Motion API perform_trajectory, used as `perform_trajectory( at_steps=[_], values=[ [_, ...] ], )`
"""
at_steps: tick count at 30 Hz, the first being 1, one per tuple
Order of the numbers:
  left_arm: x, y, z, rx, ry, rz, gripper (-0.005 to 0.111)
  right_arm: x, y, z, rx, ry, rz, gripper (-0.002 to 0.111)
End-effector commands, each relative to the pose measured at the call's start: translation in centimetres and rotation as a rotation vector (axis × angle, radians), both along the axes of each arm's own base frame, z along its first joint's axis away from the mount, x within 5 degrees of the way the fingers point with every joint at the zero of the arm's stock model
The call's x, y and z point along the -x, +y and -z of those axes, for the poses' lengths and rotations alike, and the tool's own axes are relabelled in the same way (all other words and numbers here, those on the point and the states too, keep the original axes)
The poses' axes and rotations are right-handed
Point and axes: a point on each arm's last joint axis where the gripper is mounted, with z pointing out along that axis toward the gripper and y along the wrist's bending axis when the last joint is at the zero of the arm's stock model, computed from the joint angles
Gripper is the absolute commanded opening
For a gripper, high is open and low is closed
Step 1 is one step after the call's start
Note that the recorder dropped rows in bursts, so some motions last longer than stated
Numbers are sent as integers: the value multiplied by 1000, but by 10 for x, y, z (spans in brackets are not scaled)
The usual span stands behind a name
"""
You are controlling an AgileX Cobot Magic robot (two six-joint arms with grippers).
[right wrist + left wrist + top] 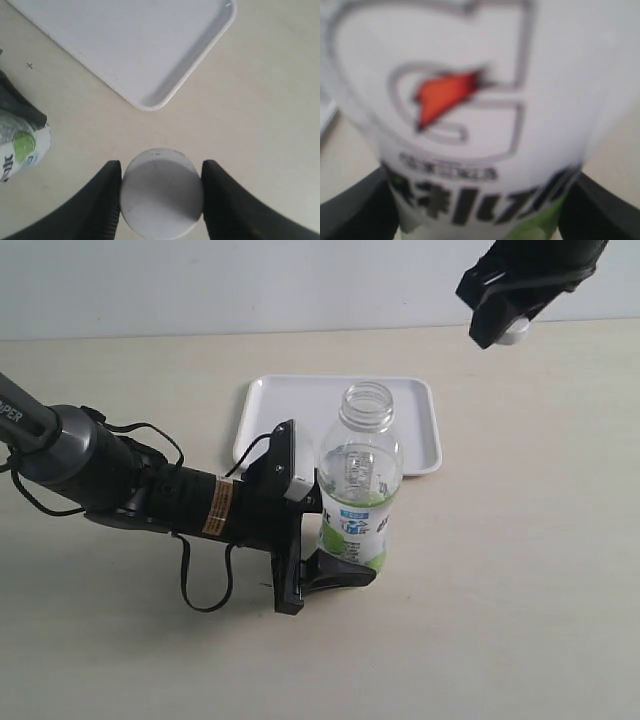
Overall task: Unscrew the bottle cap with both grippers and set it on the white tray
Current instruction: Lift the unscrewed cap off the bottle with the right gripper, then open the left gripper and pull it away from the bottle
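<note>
The light, rigid cap [161,195] looks secure, clamped by its sides in the right claw [161,172]; the left claw [325,540] clamps the bottle [360,465].

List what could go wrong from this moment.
1. The right hand holds the cap over bare table beside the tray. Opening now would likely miss the tray.
2. The cap looks high up, so it may bounce or roll over the tray's low rim.
3. The bottle is open and gripped low by the left hand. A knock might tip it.
</note>
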Motion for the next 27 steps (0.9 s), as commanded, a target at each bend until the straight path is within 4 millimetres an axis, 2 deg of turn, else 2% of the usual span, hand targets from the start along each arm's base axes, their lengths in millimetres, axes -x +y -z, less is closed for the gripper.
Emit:
perform_trajectory(
  at_steps=[1, 5, 9, 15, 19, 27],
  values=[
    [3, -3, -9, 33, -43, 65, 0, -29, 6, 36, -61, -10, -17, 0],
    [7, -2, -8, 33, -51, 113, 0, -53, 12, 71, -79, 15, -37, 0],
    [9, -1, -11, 59, -45, 155, 0, -76, 18, 97, -101, 67, -61, 0],
    [1, 13, -14, 91, -2, 132, 0, -104, 23, 120, -101, 87, -104, 0],
    [-3, 18, -10, 87, 9, 111, 0, -115, 28, 135, -101, 100, -149, 0],
    [-5, 7, 11, 129, 50, 115, 0, -123, 29, 132, -98, 76, -153, 0]
  ],
)
